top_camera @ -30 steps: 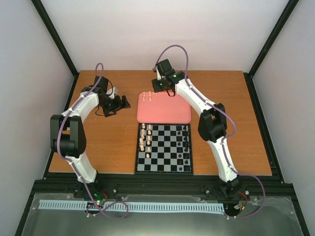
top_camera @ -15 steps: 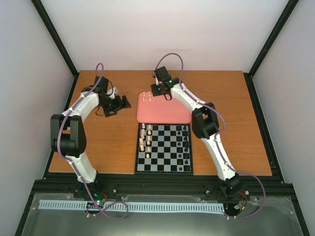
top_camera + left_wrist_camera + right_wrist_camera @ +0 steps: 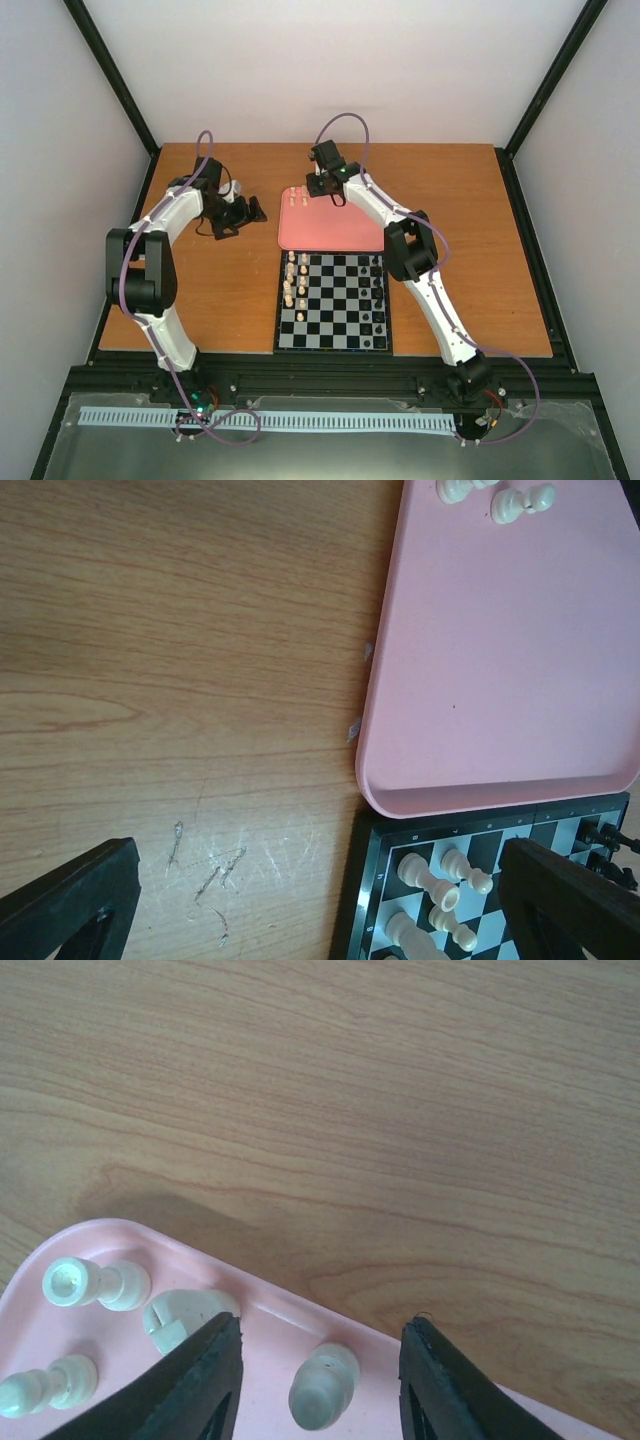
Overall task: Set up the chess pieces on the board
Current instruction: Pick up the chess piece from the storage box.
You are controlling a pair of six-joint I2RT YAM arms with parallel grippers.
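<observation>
One chess piece (image 3: 323, 1387) sits inside the partly open right end effector (image 3: 321, 1326), close to the tray rim (image 3: 262, 1305).

Bright, even light; soft, faint shadows.

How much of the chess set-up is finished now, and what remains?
Done: several cream pieces stand on the board at left. In hand: the right claw is open around one piece in the pink tray, not gripping yet. Left: that piece and a few others there.
</observation>
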